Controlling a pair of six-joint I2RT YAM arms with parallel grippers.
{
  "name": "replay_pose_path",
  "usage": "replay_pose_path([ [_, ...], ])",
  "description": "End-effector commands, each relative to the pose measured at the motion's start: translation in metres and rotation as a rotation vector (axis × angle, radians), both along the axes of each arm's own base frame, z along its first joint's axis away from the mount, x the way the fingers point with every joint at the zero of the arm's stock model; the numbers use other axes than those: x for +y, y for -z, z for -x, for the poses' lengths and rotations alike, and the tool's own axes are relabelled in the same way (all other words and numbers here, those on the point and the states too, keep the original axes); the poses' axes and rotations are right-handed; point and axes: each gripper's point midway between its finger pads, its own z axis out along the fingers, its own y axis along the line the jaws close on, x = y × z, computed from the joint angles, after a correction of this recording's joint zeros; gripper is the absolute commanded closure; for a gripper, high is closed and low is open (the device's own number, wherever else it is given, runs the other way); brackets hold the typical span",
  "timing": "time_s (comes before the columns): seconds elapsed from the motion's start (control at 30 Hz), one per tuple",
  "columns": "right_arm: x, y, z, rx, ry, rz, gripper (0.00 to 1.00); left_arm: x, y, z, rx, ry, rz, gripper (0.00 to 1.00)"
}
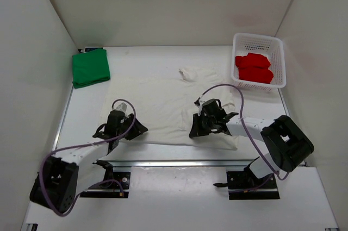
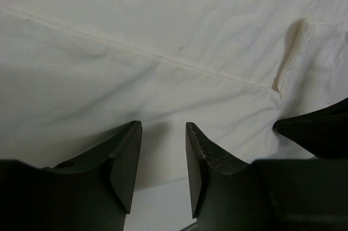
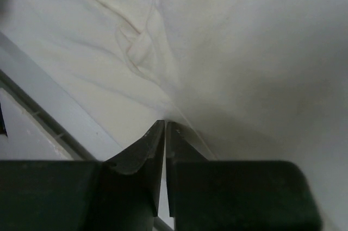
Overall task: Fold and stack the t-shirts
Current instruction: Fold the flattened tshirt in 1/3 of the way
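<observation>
Far left: green t-shirt (image 1: 91, 68), folded, at the back corner of the table (image 1: 147, 60). Left of centre: my left gripper (image 2: 163, 157), fingers spread, low over the near hem of the off-white t-shirt (image 1: 163, 106) (spread flat mid-table). Right of centre: my right gripper (image 3: 165, 133), fingers pressed together, just above that shirt's near edge. Far right: red t-shirt (image 1: 254, 68), bundled inside the white basket (image 1: 259, 37).
</observation>
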Motion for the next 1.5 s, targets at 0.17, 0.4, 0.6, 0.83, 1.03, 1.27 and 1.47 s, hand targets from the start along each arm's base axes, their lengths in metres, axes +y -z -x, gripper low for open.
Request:
replay_pose_path([
  [0.17,-0.003,-0.083,-0.064,-0.163,0.062,-0.16,0.78,0.015,-0.052,-0.029,-0.071,-0.078,-0.01,0.48],
  [0.4,-0.047,-0.137,-0.232,-0.395,0.282,-0.052,0.97,0.014,-0.114,-0.13,-0.206,-0.159,0.063,0.5],
  [0.6,-0.081,-0.104,-0.34,-0.379,0.363,0.117,0.88,0.034,-0.122,-0.171,-0.205,-0.204,0.054,0.52],
  [0.83,-0.07,-0.064,-0.39,-0.338,0.276,0.299,0.66,0.036,-0.111,-0.164,-0.2,-0.19,0.017,0.52],
  [1.03,-0.075,-0.059,-0.408,-0.385,0.275,0.381,0.46,0.04,-0.105,-0.158,-0.195,-0.189,0.0,0.52],
  [1.27,-0.059,-0.024,-0.378,-0.236,0.194,0.378,0.58,0.033,-0.103,-0.163,-0.186,-0.174,0.02,0.53],
  [1.47,-0.055,-0.093,-0.389,-0.392,0.255,0.426,0.98,0.03,-0.108,-0.165,-0.207,-0.173,0.041,0.53],
])
